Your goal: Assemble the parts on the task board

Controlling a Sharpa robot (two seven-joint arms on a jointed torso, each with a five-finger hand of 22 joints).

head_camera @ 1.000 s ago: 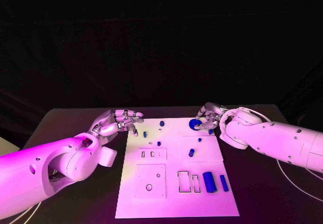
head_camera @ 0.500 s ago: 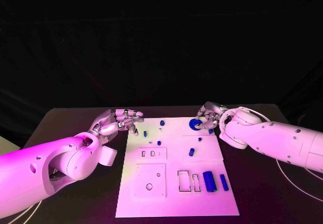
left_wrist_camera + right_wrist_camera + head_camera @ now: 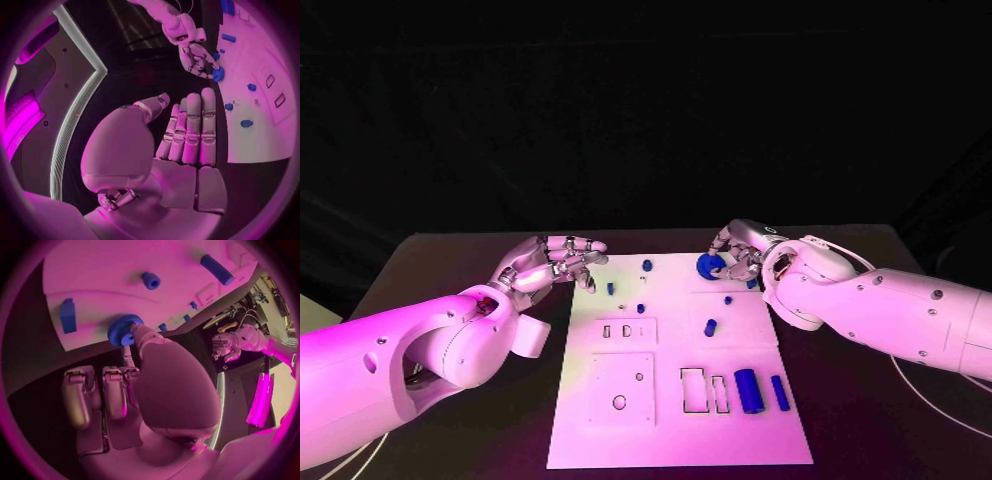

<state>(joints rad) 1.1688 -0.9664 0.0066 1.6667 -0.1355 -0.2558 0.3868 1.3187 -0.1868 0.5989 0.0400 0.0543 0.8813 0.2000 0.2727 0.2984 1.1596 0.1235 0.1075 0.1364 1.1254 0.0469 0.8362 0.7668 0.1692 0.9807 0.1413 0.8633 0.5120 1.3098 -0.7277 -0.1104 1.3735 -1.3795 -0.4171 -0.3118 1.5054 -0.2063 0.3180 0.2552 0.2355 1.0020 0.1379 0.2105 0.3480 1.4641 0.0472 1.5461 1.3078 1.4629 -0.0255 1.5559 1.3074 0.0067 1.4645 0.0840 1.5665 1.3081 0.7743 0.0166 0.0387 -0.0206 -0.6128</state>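
Right hand [image 3: 740,252] pinches a blue gear [image 3: 713,265] at the board's [image 3: 675,420] far right corner. Left hand [image 3: 557,258] holds nothing, fingers straight and close together, over the surface [image 3: 459,262] beside the board's far left corner. Two blue bars [image 3: 760,390] lie near the board's near right edge.

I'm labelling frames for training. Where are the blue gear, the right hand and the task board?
blue gear [image 3: 123,330]: right wrist view, its toothed rim.
right hand [image 3: 740,252]: head view, middle of the hand, holding the gear.
task board [image 3: 672,430]: head view, bare near end.
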